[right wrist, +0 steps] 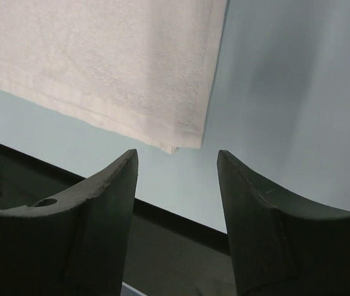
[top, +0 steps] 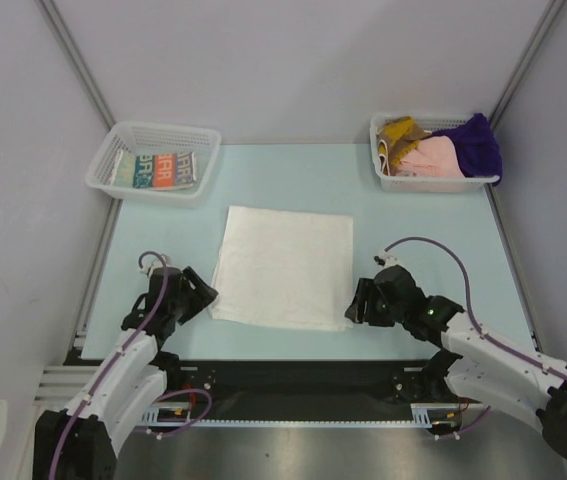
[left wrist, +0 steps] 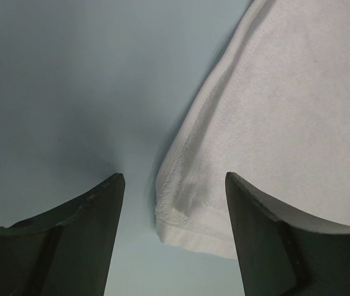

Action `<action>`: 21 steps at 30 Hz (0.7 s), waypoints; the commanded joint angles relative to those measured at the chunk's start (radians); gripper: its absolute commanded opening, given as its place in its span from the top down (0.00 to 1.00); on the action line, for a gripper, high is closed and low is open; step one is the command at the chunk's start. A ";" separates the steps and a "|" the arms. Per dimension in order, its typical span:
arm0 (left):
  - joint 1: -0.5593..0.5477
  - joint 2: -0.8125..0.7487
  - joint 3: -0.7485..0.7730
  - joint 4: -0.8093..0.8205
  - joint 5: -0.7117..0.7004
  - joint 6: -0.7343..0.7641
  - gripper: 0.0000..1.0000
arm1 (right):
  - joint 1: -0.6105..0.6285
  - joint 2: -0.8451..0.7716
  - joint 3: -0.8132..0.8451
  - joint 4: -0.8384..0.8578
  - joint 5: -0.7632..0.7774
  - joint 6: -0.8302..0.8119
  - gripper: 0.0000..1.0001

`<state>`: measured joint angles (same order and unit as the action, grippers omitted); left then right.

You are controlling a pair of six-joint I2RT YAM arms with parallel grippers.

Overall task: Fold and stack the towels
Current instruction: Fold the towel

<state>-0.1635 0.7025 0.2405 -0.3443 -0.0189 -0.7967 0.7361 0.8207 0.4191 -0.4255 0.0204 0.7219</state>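
Observation:
A plain white towel (top: 283, 265) lies flat in the middle of the pale blue table. My left gripper (top: 201, 297) is open at the towel's near left corner (left wrist: 175, 216), which sits between its jaws. My right gripper (top: 355, 305) is open just beside the near right corner (right wrist: 184, 143), not touching it. An orange-teal-white print towel (top: 161, 169) lies folded in the far left basket (top: 153, 158). Mustard (top: 399, 131), pink (top: 430, 157) and purple (top: 475, 146) towels are piled in the far right basket (top: 428, 181).
The table's near edge with a black rail (top: 293, 375) runs just behind both grippers and shows in the right wrist view (right wrist: 162, 222). Grey walls and metal posts (top: 73, 60) enclose the table on three sides.

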 commanded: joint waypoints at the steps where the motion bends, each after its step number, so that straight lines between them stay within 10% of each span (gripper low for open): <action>1: -0.025 0.057 0.052 -0.031 -0.010 -0.012 0.28 | 0.005 0.121 0.046 0.051 0.023 -0.022 0.40; 13: -0.123 0.253 0.221 -0.102 -0.085 0.050 0.32 | 0.006 0.432 0.125 0.198 0.000 -0.082 0.46; 21: -0.136 0.394 0.318 -0.079 -0.007 0.128 0.40 | -0.056 0.552 0.196 0.193 0.050 -0.117 0.99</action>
<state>-0.2852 1.0515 0.4957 -0.4297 -0.0666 -0.7292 0.7242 1.3479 0.5797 -0.2127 0.0139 0.6411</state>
